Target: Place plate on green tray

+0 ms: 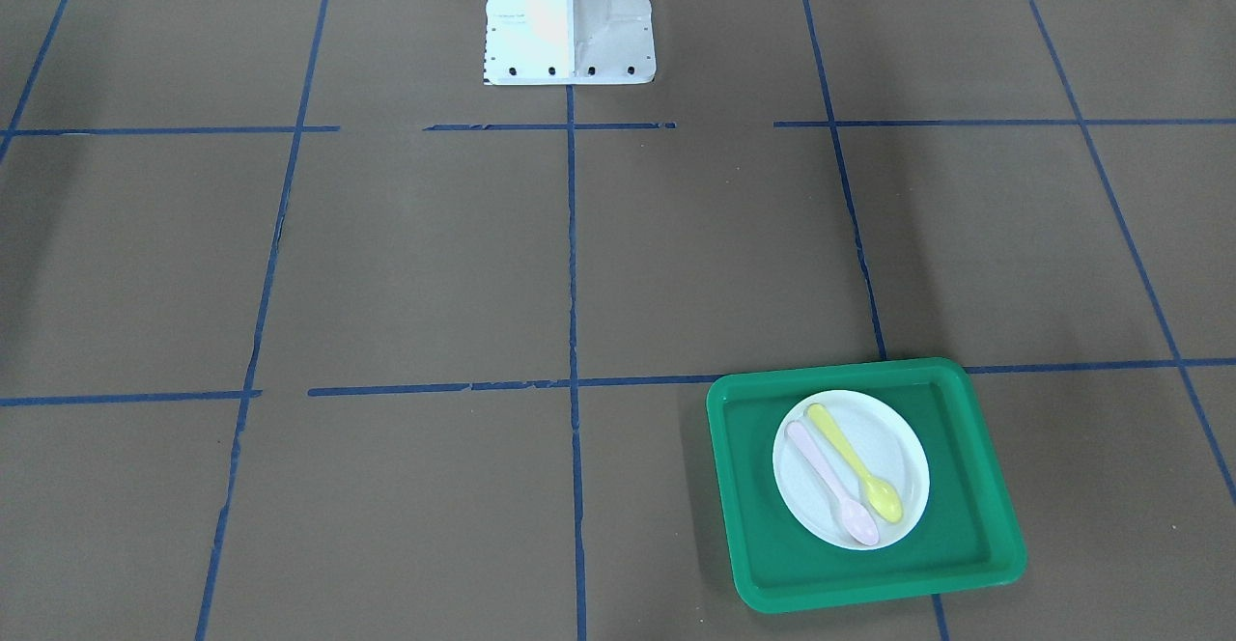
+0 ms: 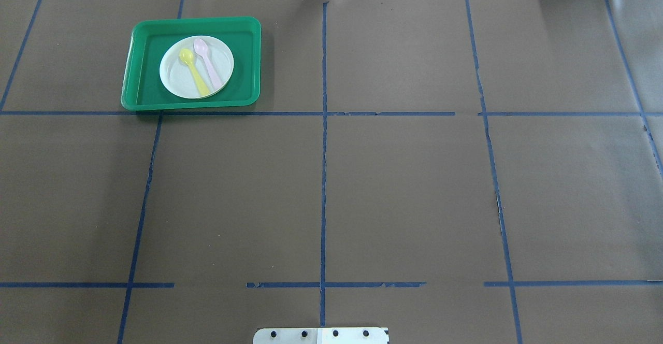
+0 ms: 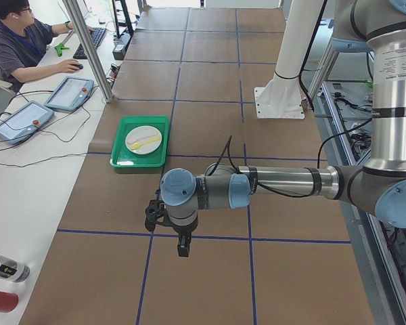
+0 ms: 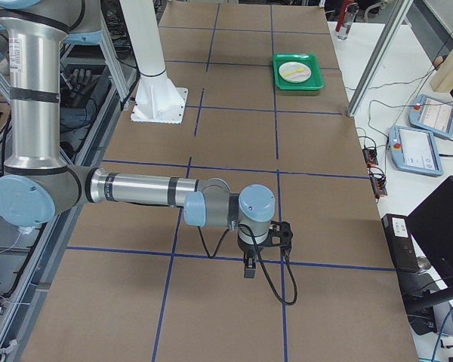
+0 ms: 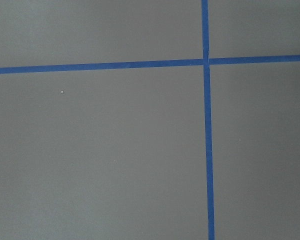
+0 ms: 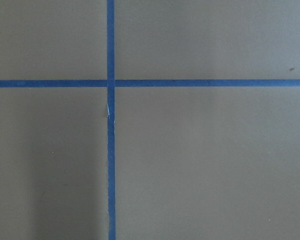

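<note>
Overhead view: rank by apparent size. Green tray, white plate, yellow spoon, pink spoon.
1. Large square-ish green plastic tray
2. Small round white plastic plate, lying inside the tray
3. Tie: yellow plastic spoon and pink plastic spoon, side by side on the plate. They look about equal in length, so they are not ranked against each other.

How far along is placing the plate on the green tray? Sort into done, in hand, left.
Done: the plate lies inside the green tray, with a yellow spoon and a pink spoon on it. In hand: nothing; the left gripper and right gripper hang far from the tray. Left: nothing visible.
</note>
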Motion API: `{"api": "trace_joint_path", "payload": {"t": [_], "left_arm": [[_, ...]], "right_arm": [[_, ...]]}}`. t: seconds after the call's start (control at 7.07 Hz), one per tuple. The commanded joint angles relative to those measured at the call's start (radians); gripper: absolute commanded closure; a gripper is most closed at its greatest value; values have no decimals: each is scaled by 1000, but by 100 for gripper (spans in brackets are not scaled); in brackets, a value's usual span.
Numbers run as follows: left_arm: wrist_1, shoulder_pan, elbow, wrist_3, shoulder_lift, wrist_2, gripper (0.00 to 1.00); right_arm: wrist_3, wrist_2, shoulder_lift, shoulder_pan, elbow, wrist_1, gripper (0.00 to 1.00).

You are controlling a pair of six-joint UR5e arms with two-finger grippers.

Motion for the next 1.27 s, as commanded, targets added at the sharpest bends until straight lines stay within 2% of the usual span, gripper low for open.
{"api": "trace_joint_path", "payload": {"t": [0.0,0.28,1.13], "left_arm": [[-1,1,19,0,-1,-2,0],[-6,5,56,0,-2,-73,0],[-4,6,56,-2,-4,-63,0]], "right_arm": [[0,0,0,0,-1,0,0],[0,0,0,0,1,0,0],[0,0,0,0,1,0,0]]}}
